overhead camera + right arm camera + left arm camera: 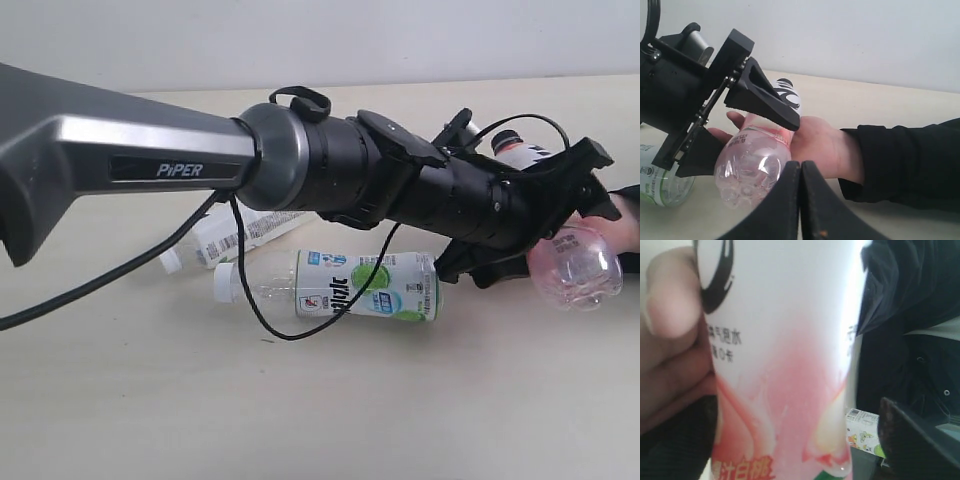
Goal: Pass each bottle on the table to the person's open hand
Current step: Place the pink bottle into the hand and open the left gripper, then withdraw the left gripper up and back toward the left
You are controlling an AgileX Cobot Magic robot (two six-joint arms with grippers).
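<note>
My left gripper (560,235) has reached across to the right, where the person's open hand (825,145) is held above the table (300,400). A clear bottle with a white and pink label (755,160) rests in that palm, with the person's thumb (670,295) on it. The jaws straddle this bottle, open: one finger (910,440) stands clear of its side. The lime-label bottle (365,285) and the barcode-label bottle (235,235) lie on the table under the arm. The top end of the bottle (518,150) in the palm shows partly behind the gripper. My right gripper (800,200) is shut and empty, pointing at the hand.
The person's black sleeve (910,160) is above the table at the right. The long left arm (300,165) and its cable (250,290) hang over the lying bottles. A small printed carton (862,427) shows behind the held-out bottle.
</note>
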